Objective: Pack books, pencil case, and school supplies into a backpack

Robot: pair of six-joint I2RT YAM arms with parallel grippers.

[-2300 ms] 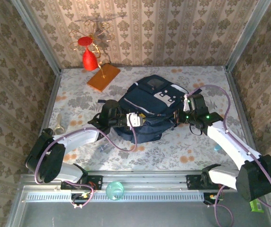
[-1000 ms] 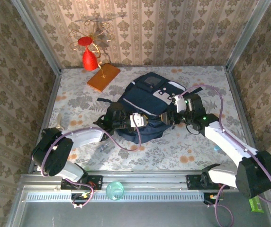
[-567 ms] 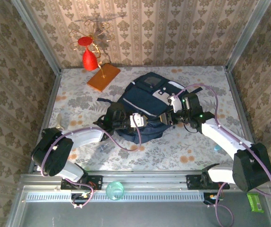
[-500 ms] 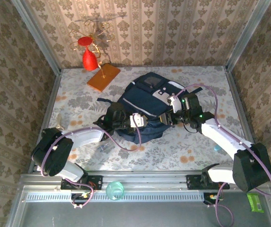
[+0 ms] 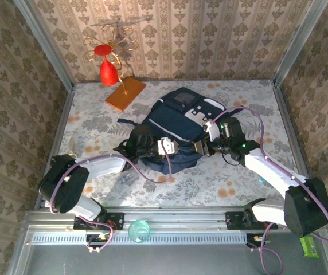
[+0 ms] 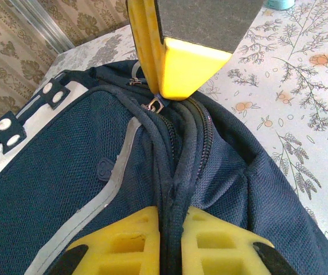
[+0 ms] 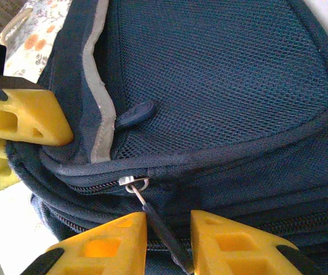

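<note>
Pinching backpack (image 6: 66, 172) edge: left claw (image 6: 172, 220) | right claw (image 7: 168, 222) perhaps gripping zip pull (image 7: 159, 228)

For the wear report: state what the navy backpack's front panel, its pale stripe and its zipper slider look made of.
Navy-blue backpack front panel: woven synthetic mesh, matte, open weave visible. Pale stripe: smooth grey tape, probably reflective. Zipper slider: silvery metal by its shine; its dark pull looks like cord or rubber, unclear.
</note>
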